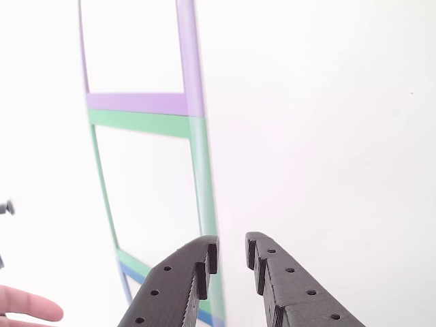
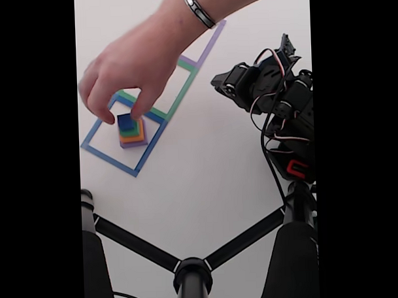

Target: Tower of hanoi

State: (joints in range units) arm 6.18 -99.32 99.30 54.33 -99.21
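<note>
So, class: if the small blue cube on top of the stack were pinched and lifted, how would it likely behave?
The blue cube looks rigid and matte, so it probably grips without slipping. Its flat faces suggest it won't roll. It looks small, so it is likely light, though a hand partly hides it. Sitting atop the stack, a sideways nudge might slide it off.

Robotics lab bench, white table (image 2: 207, 188), taped squares (image 2: 123, 142), camera tripod (image 2: 190, 273)

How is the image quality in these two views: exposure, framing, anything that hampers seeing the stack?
In the other view the white table is blown out, tape outlines look pale, and the pincer is sharp and dark. In the fixed view, black bars flank a narrow picture, exposure is even, and a person's hand partly covers the small block stack.
</note>
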